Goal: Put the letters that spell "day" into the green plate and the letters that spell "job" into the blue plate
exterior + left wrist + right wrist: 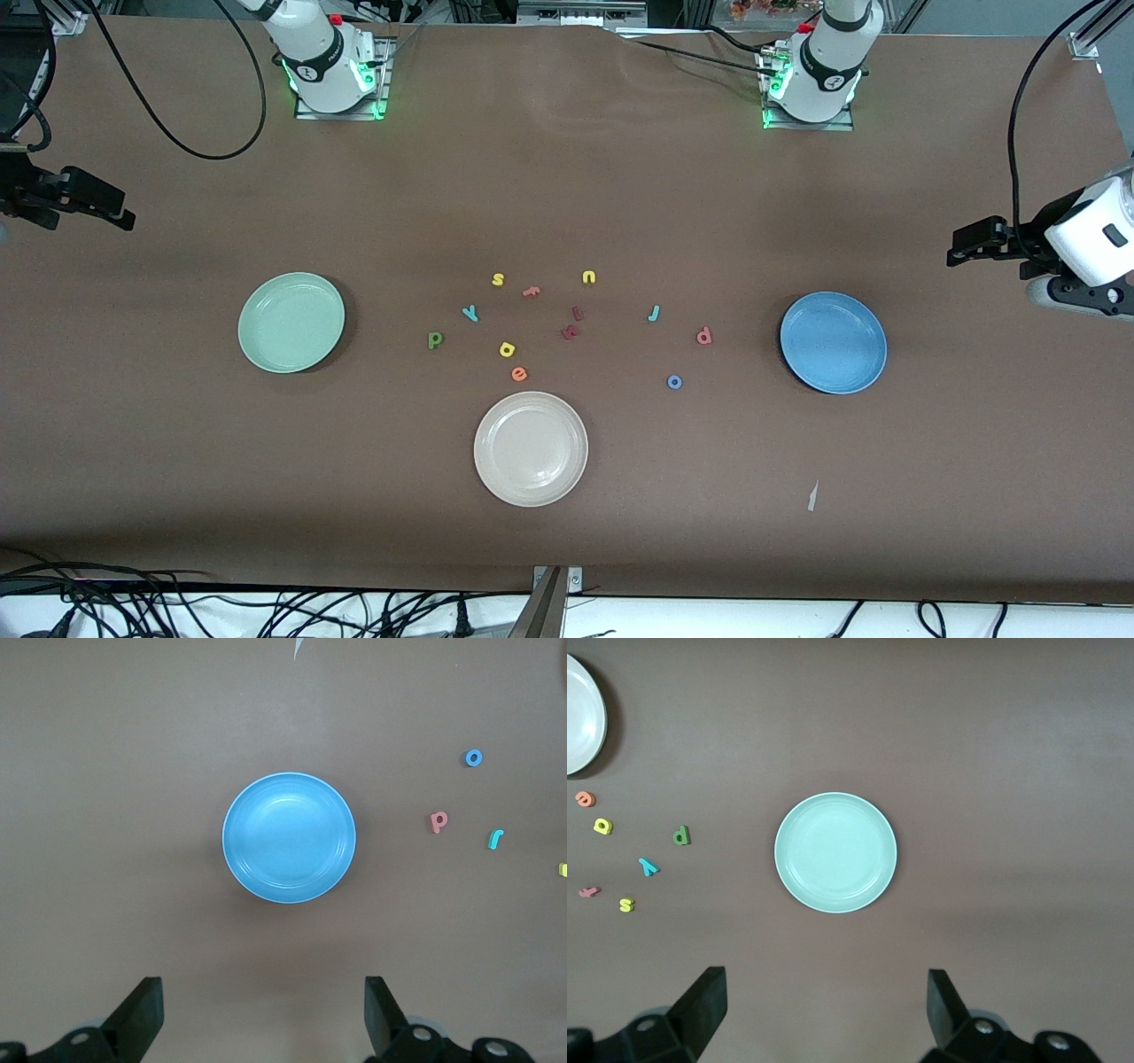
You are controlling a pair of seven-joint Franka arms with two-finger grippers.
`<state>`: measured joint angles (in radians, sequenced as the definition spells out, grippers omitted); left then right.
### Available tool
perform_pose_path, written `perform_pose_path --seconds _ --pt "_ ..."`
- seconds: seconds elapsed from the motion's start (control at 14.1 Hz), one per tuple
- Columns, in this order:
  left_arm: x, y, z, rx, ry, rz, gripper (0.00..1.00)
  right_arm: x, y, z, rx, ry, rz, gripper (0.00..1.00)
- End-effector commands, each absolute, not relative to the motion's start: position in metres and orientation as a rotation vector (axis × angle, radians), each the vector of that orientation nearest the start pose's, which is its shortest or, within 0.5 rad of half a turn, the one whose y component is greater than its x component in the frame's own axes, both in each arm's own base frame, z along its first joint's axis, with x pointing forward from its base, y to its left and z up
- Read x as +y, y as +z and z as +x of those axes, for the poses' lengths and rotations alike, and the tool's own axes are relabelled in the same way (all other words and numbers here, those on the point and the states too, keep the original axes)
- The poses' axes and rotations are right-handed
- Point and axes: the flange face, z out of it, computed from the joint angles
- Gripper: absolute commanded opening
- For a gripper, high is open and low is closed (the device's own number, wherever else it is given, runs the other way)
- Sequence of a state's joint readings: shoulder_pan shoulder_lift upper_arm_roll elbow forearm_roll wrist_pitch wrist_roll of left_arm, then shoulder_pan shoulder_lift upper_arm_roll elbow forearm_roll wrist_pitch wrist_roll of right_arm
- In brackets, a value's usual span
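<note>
While both arms wait high at the ends of the worktop (177,496), nothing of the task is done yet: the green plate (291,322) and the blue plate (833,342) lie bare, and every letter rests loose on the brown surface between them. The left gripper (264,1014) hangs with its jaws wide and holding nothing, looking down on the blue plate; the right gripper (827,1010) hangs likewise wide and bare over the green plate's end. That pairing probably sets each arm to fill its own plate. The layout suits it: the dark green d (434,339), the yellow a (507,349) and the teal y (470,312) sit toward the green plate, while the teal j (654,313), the salmon b (704,336) and the blue o (674,382) lie toward the blue one. A cream plate (531,448), nearer the front camera, and the yellow s (498,280), yellow u (589,277), orange e (519,374), salmon f (531,291) and dark red letters (571,331) look like decoys.
</note>
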<state>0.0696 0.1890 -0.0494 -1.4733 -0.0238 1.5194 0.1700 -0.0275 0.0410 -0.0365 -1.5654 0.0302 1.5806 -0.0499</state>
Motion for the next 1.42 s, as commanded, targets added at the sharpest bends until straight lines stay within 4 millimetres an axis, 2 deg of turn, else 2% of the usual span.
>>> perform_pose_path --seconds 0.0,0.28,0.35,0.5,0.64,0.78,0.85,0.99,1.13,1.27,1.35 --pt "0.014 0.559 0.600 0.248 0.222 -3.181 1.00 -0.035 0.608 0.565 0.015 0.045 -3.112 1.00" --pt "0.014 0.559 0.600 0.248 0.222 -3.181 1.00 -0.025 0.598 0.559 -0.020 0.169 -3.107 1.00" --pt "0.014 0.559 0.600 0.248 0.224 -3.181 1.00 -0.021 0.580 0.564 -0.034 0.243 -3.104 1.00" --pt "0.014 0.559 0.600 0.248 0.224 -3.181 1.00 -0.010 0.565 0.568 -0.062 0.312 -3.090 1.00" --pt "0.013 0.554 0.603 0.238 0.237 -3.180 1.00 0.012 0.538 0.572 -0.103 0.405 -3.082 1.00" --pt "0.007 0.550 0.606 0.252 0.238 -3.178 1.00 0.051 0.517 0.573 -0.194 0.409 -3.108 1.00" --pt "0.002 0.536 0.612 0.264 0.269 -3.178 1.00 0.059 0.508 0.575 -0.157 0.369 -3.122 1.00" --pt "-0.029 0.515 0.618 0.335 0.325 -3.167 1.00 0.087 0.488 0.574 -0.020 0.323 -3.148 1.00" --pt "-0.062 0.482 0.626 0.363 0.400 -3.165 1.00 0.099 0.457 0.573 0.091 0.262 -3.157 1.00" --pt "-0.087 0.461 0.636 0.291 0.347 -3.171 1.00 0.123 0.438 0.570 0.126 0.193 -3.159 1.00" --pt "-0.100 0.443 0.637 0.263 0.366 -3.166 1.00 0.140 0.422 0.568 0.156 0.172 -3.160 1.00"
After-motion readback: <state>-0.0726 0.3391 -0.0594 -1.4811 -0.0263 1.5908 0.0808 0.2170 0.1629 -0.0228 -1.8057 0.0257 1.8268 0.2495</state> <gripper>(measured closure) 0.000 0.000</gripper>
